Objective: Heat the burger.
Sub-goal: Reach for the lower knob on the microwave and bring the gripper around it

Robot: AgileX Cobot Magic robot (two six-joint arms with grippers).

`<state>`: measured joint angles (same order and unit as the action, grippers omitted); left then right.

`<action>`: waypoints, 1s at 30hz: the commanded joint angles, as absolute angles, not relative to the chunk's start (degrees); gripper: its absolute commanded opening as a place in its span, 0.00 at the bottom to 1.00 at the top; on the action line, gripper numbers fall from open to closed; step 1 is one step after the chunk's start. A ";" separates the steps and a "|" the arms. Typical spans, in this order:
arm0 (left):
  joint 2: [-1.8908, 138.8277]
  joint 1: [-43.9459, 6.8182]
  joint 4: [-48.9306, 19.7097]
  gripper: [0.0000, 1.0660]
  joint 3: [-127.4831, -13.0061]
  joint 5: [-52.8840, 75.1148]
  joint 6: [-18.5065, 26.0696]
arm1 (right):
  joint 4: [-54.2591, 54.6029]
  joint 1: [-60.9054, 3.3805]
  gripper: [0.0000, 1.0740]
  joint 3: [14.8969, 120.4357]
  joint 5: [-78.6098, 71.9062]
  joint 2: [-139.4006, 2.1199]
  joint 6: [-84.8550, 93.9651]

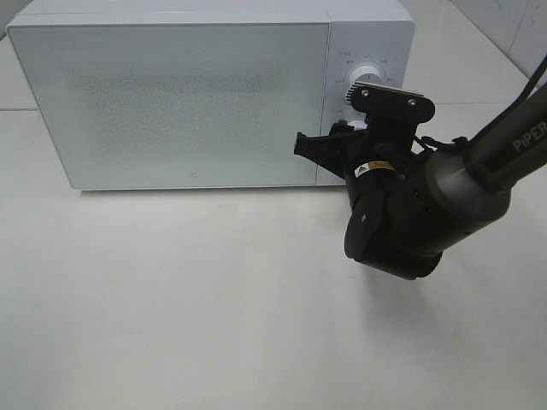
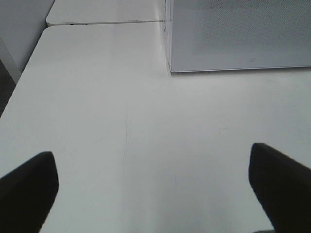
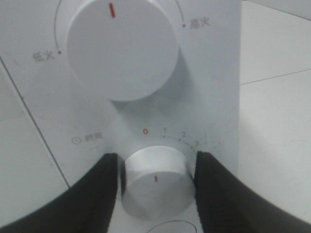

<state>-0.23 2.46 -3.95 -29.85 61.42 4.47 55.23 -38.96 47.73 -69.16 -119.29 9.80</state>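
A white worktop (image 1: pixel 171 299) carries a closed microwave (image 1: pixel 188 102); the burger is out of sight, probably inside. Soft and squashable, it would want a light hold across the bun. The right gripper (image 3: pixel 156 179) clasps the timer knob (image 3: pixel 155 189); the left gripper (image 2: pixel 153 189) hangs spread wide.

Exterior camera high, looking down on table (image 1: pixel 171 325), microwave (image 1: pixel 171 102) at twelve o'clock, left wrist camera low over table, facing microwave's left front corner, right wrist camera (image 1: pixel 389 101) at two o'clock, close on lower dial (image 3: pixel 155 187), microwave shared by all.
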 commanded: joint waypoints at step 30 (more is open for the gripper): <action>-1.55 2.46 -4.18 0.94 -29.62 61.54 4.24 | 54.55 -38.67 0.09 48.30 -72.02 -119.23 9.45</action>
<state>-0.23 2.46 -3.95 -29.85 61.42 4.47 55.23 -38.96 47.73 -69.16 -119.29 9.74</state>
